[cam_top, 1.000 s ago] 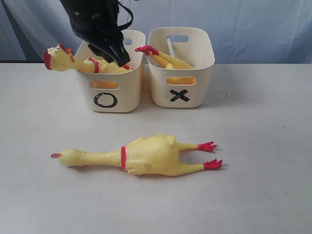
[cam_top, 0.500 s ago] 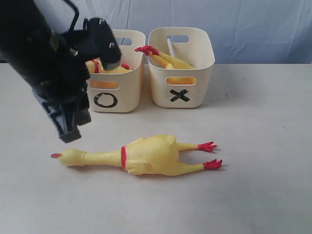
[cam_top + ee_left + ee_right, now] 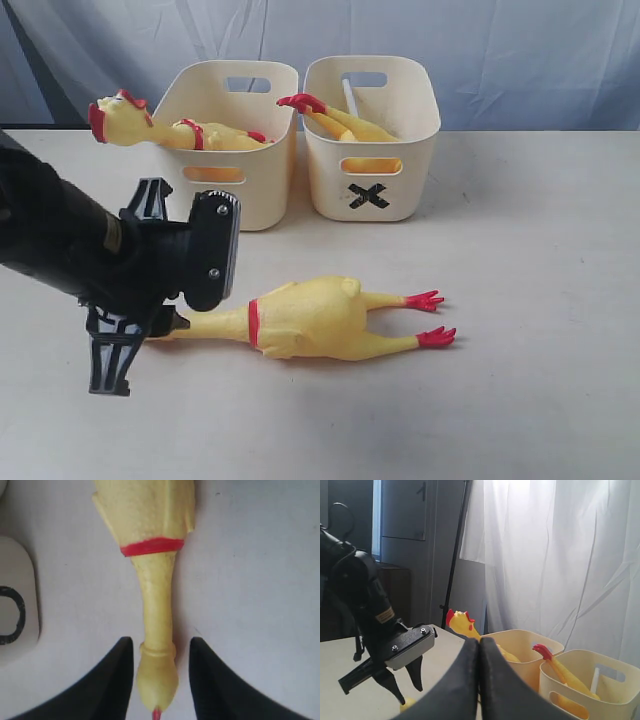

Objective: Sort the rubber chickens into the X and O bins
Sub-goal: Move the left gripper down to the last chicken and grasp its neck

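Note:
One rubber chicken (image 3: 310, 318) lies flat on the table with its feet to the right. My left gripper (image 3: 135, 335) is lowered over its head end, which the arm hides in the exterior view. In the left wrist view the left gripper (image 3: 160, 647) is open, one finger on each side of the chicken's head (image 3: 157, 672), with gaps showing. A second chicken (image 3: 150, 125) lies in the O bin (image 3: 265, 190), head hanging over the left rim. A third (image 3: 340, 120) sits in the X bin (image 3: 400, 170), red feet up. My right gripper (image 3: 480, 642) is shut and empty, away from the bins.
The two bins stand side by side at the back of the table in front of a blue-grey curtain (image 3: 520, 50). The O bin's corner (image 3: 17, 605) lies close beside the left gripper. Bare table (image 3: 540, 300) stretches to the right of the chicken.
My left arm has swung from above the O bin down and forward toward the table, ending with its open fingers above the lying chicken's head. The chickens and bins have not moved.

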You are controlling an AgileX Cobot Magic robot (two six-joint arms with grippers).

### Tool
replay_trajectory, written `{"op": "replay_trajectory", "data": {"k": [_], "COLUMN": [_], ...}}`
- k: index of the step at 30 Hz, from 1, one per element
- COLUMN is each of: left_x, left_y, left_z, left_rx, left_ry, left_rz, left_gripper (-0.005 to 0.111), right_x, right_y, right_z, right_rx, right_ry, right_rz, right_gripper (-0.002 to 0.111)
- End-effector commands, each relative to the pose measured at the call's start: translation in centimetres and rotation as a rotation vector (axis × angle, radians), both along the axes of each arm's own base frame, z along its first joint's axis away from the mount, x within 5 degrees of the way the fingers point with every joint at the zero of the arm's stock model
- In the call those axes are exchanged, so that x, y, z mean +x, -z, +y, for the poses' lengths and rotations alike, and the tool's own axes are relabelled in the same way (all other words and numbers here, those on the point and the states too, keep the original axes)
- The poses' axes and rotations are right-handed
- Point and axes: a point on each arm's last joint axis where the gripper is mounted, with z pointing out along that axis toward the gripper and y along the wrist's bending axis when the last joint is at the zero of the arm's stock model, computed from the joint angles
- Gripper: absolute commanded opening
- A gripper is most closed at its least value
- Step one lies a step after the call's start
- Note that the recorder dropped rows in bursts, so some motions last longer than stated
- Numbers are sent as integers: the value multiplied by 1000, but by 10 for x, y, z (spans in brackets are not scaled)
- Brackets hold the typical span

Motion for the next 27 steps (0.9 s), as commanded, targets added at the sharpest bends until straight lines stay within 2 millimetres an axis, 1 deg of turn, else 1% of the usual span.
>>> {"op": "replay_trajectory", "data": {"k": [1,3,6,9,15,23,27], "left_x": [-1,1,5,8,15,30,34], "left_y": [7,12,19,28,45,58,68], "left_z": [-2,-4,-7,-10,-12,-6,-9], "left_rx": [-34,-33,-34,-38,-20,-37,-59], "left_ry": [17,14,16,5,-6,-63,-87], "left_rz": [-37,-33,-32,-26,2,-3,8], "left_gripper": [37,42,53,59,59,59,59], "right_x": [0,0,0,0,0,0,0], "right_y": [1,1,1,1,1,1,1], "right_z": [0,0,0,0,0,0,0], "right_rx": [-5,-5,-5,-5,-5,-5,-5], "right_ry": [7,7,7,7,7,9,9], "right_rz": [-3,-3,-3,-3,-3,-2,-2], "right_gripper": [-1,-1,-1,-1,-1,-1,-1]}}
